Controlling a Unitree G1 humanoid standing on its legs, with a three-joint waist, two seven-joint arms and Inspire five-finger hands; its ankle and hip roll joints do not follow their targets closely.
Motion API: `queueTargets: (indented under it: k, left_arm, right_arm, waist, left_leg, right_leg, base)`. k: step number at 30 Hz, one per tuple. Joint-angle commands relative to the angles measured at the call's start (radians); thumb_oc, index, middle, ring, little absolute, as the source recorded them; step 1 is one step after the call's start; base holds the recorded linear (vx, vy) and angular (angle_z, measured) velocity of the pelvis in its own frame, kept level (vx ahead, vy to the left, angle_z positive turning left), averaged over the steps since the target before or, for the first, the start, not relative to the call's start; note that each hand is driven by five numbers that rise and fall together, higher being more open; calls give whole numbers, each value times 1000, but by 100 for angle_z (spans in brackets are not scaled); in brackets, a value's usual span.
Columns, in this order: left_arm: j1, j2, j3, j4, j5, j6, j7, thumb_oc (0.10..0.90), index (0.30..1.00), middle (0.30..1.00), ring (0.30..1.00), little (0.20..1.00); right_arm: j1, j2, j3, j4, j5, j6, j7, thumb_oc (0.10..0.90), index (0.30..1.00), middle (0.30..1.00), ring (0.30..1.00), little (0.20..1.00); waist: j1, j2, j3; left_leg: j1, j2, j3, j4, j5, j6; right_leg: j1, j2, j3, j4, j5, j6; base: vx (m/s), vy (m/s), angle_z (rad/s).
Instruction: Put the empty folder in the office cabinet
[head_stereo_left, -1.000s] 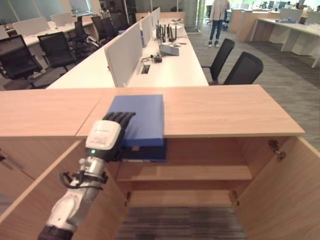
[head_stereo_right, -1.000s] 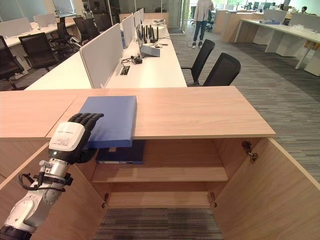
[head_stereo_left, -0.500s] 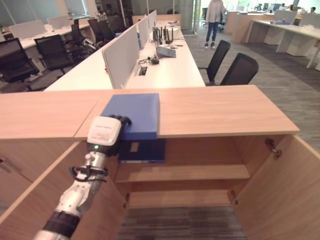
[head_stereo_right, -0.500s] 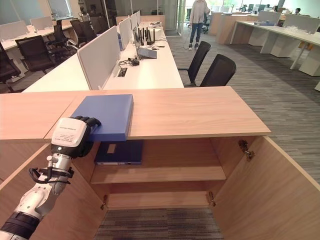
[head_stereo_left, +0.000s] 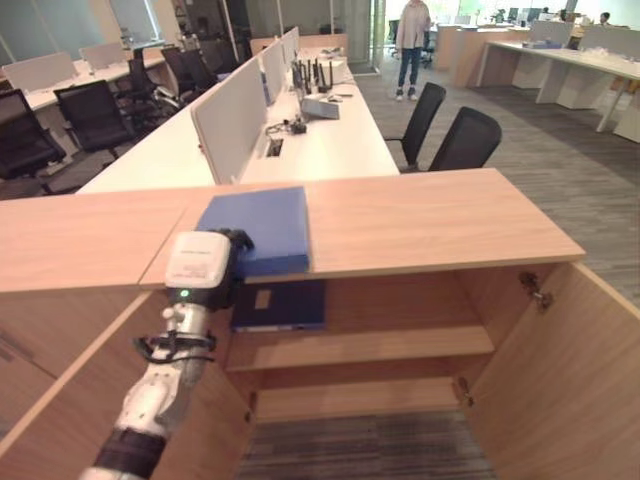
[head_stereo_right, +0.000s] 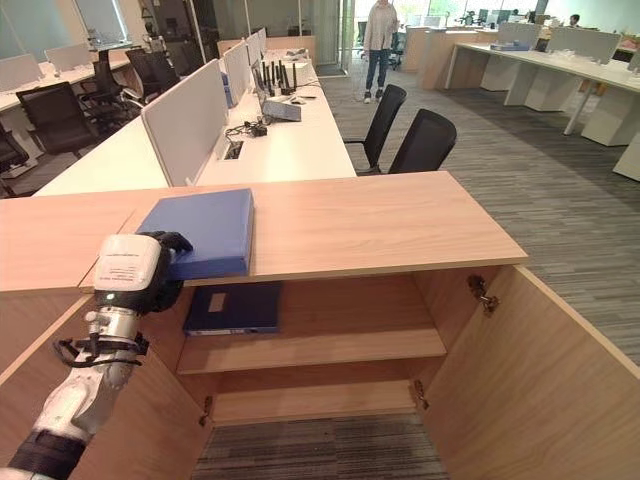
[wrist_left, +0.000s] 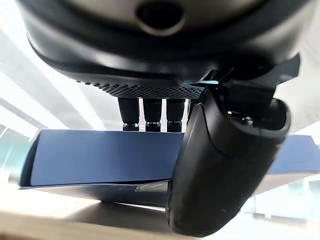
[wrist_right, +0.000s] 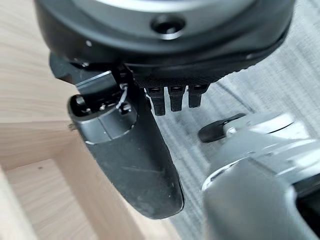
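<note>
Bright, even office light; wrist views perhaps slightly soft, background glare-washed.

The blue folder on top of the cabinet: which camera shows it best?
The right eye view: the whole blue folder lies flat there, the left hand at its near corner. The left eye view shows much the same. The left wrist view shows its edge, very close.

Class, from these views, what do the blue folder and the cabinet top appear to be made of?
Blue folder: likely matte plastic or coated board, with an even, dull blue surface and stiff flat edges.
Cabinet top: probably wood-look laminate, showing regular pale grain and a smooth, low sheen.
</note>
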Motion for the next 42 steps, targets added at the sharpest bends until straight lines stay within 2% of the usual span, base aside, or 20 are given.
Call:
queueTargets:
  k: [1, 2, 3, 5, 7, 8, 12, 15, 18, 22, 25, 27, 28, 29, 30, 32, 33, 35, 38, 42]
  left_arm:
    - [-36, -12, -13, -143, -578, -178, -253, 400, 300, 300, 300, 300]
    - [-23, -18, -35, -200, -750, -203, -319, 400, 300, 300, 300, 300]
    - [-1, -30, -69, -256, -1036, -194, -401, 400, 300, 300, 300, 300]
    - [-2, -60, -126, -284, -1244, -177, -439, 400, 300, 300, 300, 300]
    - [-10, -71, -150, -287, -1306, -163, -448, 400, 300, 300, 300, 300]
    - [-16, -78, -187, -291, -1415, -140, -469, 400, 300, 300, 300, 300]
    - [-14, -42, -213, -318, -1462, -128, -495, 400, 300, 300, 300, 300]
    - [-2, 20, -241, -329, -1500, -114, -531, 400, 300, 300, 300, 300]
    - [3, 32, -255, -331, -1499, -109, -528, 400, 300, 300, 300, 300]
    - [26, 96, -276, -335, -1423, -85, -541, 400, 300, 300, 300, 300]
    - [58, 150, -269, -318, -1250, -79, -543, 400, 300, 300, 300, 300]
    - [85, 177, -247, -289, -1059, -82, -541, 400, 300, 300, 300, 300]
    - [86, 177, -246, -289, -1056, -82, -540, 400, 300, 300, 300, 300]
    - [97, 191, -232, -268, -940, -84, -543, 400, 300, 300, 300, 300]
    - [121, 220, -191, -235, -731, -92, -545, 400, 300, 300, 300, 300]
    - [129, 235, -176, -190, -552, -100, -547, 400, 300, 300, 300, 300]
    - [149, 241, -160, -173, -486, -106, -545, 400, 300, 300, 300, 300]
    - [205, 227, -115, -133, -406, -117, -512, 400, 300, 300, 300, 300]
    - [229, 189, -96, -100, -353, -118, -472, 400, 300, 300, 300, 300]
    - [257, 152, -61, -107, -360, -121, -459, 400, 300, 300, 300, 300]
  right_arm:
    - [-72, -2, 6, 79, -46, -18, 21, 800, 900, 900, 900, 900]
    - [-67, 1, 12, 86, -66, -18, 30, 800, 900, 900, 900, 900]
    - [-68, 5, 16, 100, -77, -17, 40, 800, 900, 900, 900, 900]
    - [-88, 20, 24, 128, -73, -13, 43, 800, 900, 900, 900, 900]
    - [-101, 25, 24, 140, -69, -8, 46, 800, 900, 900, 900, 900]
    - [-109, 26, 28, 151, -70, -4, 52, 800, 900, 900, 900, 900]
    - [-110, 35, 31, 155, -70, -6, 60, 800, 900, 900, 900, 900]
    - [-107, 36, 40, 170, -83, -7, 71, 800, 900, 900, 900, 900]
    - [-108, 37, 45, 172, -84, -8, 72, 800, 900, 900, 900, 900]
    - [-107, 34, 49, 170, -79, -8, 73, 800, 900, 900, 900, 900]
    - [-102, 33, 59, 171, -83, -6, 76, 800, 900, 900, 900, 900]
    - [-98, 31, 86, 162, -122, -2, 81, 800, 900, 900, 900, 900]
    - [-98, 32, 87, 162, -122, -2, 80, 800, 900, 900, 900, 900]
    - [-97, 29, 104, 154, -152, 1, 84, 800, 900, 900, 900, 900]
    - [-101, 9, 132, 126, -222, 9, 85, 800, 900, 900, 900, 900]
    - [-129, -38, 179, 72, -352, 21, 76, 800, 900, 900, 900, 900]
    - [-142, -79, 226, -4, -480, 29, 63, 800, 900, 900, 900, 900]
    - [-123, -175, 301, -246, -656, 32, 82, 800, 900, 900, 900, 900]
    - [-111, -228, 306, -412, -703, 31, 88, 800, 900, 900, 900, 900]
    - [-99, -276, 281, -587, -707, 28, 96, 800, 900, 900, 900, 900]
  waist:
    - [4, -54, 31]
    - [3, -51, 32]
    - [6, -49, 32]
    - [10, -48, 34]
    - [11, -48, 34]
    - [11, -46, 37]
    - [14, -45, 40]
    - [16, -43, 41]
    - [18, -42, 43]
    - [22, -40, 45]
    - [27, -37, 46]
    - [31, -38, 46]
    - [30, -38, 46]
    - [32, -39, 48]
    - [40, -39, 51]
    - [47, -42, 54]
    - [55, -44, 56]
    - [53, -44, 57]
    - [49, -46, 54]
    - [45, -42, 54]
  left_leg:
    - [45, 7, -53, -2, -149, -34]
    - [45, 7, -52, -2, -149, -34]
    - [45, 6, -52, -2, -148, -33]
    - [49, 5, -58, -2, -150, -32]
    - [45, 4, -61, -2, -147, -30]
    - [45, 4, -64, -2, -147, -30]
    - [46, 3, -68, -2, -147, -31]
    - [48, 4, -70, -2, -146, -32]
    - [49, 3, -72, -2, -146, -31]
    - [47, 3, -76, -2, -145, -31]
    - [47, 3, -79, -2, -146, -30]
    - [46, 4, -79, -2, -147, -30]
    - [46, 4, -79, -2, -147, -30]
    - [48, 4, -80, -2, -147, -30]
    - [49, 6, -84, -2, -151, -30]
    - [44, 5, -87, -2, -146, -30]
    - [45, 6, -88, -2, -150, -30]
    - [40, 6, -90, -2, -146, -29]
    - [37, 4, -90, -2, -146, -27]
    - [32, 4, -90, -2, -146, -24]
  right_leg:
    - [8, -49, -78, 7, -40, 59]
    - [7, -50, -80, 7, -38, 60]
    - [9, -51, -83, 7, -36, 60]
    - [15, -50, -85, 7, -37, 58]
    - [13, -51, -85, 7, -35, 57]
    - [15, -51, -86, 7, -36, 57]
    - [18, -50, -85, 7, -38, 57]
    - [22, -50, -88, 7, -39, 59]
    - [23, -50, -89, 7, -39, 59]
    - [21, -50, -89, 7, -39, 60]
    - [21, -51, -88, 7, -40, 60]
    - [21, -51, -88, 7, -42, 60]
    - [21, -51, -88, 7, -42, 60]
    - [23, -50, -88, 7, -43, 60]
    - [25, -48, -89, 7, -48, 60]
    - [21, -47, -91, 7, -46, 58]
    - [23, -46, -91, 7, -51, 58]
    - [19, -47, -94, 7, -51, 58]
    - [14, -50, -95, 7, -52, 58]
    - [10, -53, -97, 7, -53, 57]
  base:
    - [-3, 36, 17]
    - [-2, 37, 24]
    - [3, 29, 15]
    - [8, 8, 2]
    - [3, 3, 2]
    - [0, 0, 0]
    - [3, 4, -2]
    - [0, 0, 0]
    - [1, 4, 3]
    - [3, 2, 7]
    - [0, 0, 1]
    - [0, 0, 0]
    - [0, 0, 0]
    - [0, 0, 0]
    - [0, 0, 0]
    - [0, 0, 0]
    - [0, 0, 0]
    - [0, 0, 0]
    - [0, 0, 0]
    - [-9, 6, 4]
